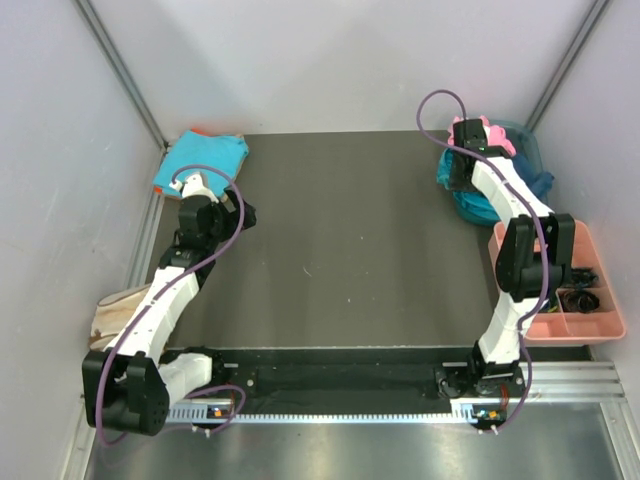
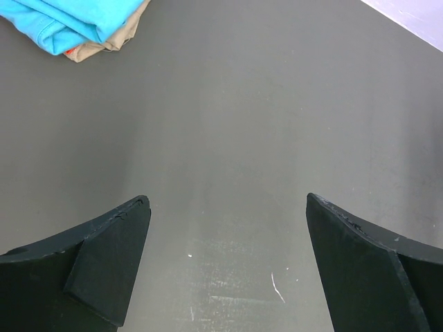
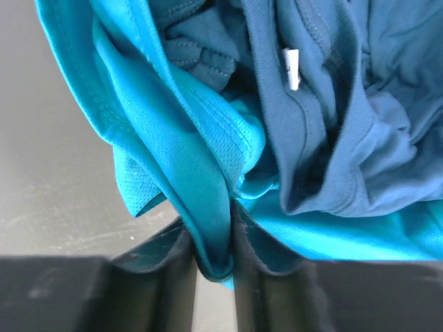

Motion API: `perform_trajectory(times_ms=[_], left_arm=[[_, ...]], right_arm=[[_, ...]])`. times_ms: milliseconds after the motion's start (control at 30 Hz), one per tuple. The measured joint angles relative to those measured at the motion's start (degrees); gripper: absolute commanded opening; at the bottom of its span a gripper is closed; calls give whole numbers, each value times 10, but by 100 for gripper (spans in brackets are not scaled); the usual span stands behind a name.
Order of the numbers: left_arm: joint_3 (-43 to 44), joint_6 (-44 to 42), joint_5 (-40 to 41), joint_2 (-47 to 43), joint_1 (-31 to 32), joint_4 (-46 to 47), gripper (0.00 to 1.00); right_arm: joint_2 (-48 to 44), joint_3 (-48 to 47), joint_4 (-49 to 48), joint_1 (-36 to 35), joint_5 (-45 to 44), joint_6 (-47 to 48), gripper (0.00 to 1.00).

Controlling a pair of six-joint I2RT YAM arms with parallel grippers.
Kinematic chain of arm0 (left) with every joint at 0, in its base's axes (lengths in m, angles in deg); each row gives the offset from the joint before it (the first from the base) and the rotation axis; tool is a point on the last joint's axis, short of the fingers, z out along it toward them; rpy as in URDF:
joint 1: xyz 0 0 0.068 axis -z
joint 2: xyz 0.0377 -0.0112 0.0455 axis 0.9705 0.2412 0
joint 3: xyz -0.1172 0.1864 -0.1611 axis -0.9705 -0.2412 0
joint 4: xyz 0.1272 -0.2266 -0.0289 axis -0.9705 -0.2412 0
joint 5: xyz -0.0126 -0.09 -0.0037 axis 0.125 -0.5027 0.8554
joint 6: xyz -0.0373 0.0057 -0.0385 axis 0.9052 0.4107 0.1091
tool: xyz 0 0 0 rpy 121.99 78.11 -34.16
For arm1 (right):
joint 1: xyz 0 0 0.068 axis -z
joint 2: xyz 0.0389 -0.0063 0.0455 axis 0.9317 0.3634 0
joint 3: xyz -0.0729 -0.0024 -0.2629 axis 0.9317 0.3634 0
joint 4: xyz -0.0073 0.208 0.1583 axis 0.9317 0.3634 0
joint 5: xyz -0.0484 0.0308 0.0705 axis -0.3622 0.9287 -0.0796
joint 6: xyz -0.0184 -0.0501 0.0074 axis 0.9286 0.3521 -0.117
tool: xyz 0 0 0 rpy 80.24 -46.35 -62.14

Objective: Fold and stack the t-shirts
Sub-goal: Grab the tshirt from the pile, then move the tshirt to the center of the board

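T-shirts (image 1: pixel 203 160) on dark table (image 1: pixel 350 240) between pale walls (image 1: pixel 330 60)

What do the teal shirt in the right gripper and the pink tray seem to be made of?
Teal shirt: probably thin synthetic knit, slightly shiny; fine mesh texture shows near its hem.
Pink tray: likely moulded plastic, smooth, with rigid thin dividers.

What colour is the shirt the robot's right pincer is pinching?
Bright teal. The turquoise shirt in the right pincer shows best in the right wrist view.
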Motion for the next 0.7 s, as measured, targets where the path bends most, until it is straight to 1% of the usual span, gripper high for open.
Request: perform_trajectory(times_ms=[33,67,467,567,700], left_arm=[[0,0,0,0,0,0,98],[0,0,1,0,0,0,98],[0,0,2,0,0,0,98],[0,0,2,0,0,0,98],[0,0,2,0,0,0,98]], right_arm=[[0,0,0,0,-2,1,3],[0,0,-1,0,-6,-1,0],[-12,-20,1,2,-19,0,0],[-23,-54,3,2,-19,6,0],[-42,-135,-3,3,-23,21,0]])
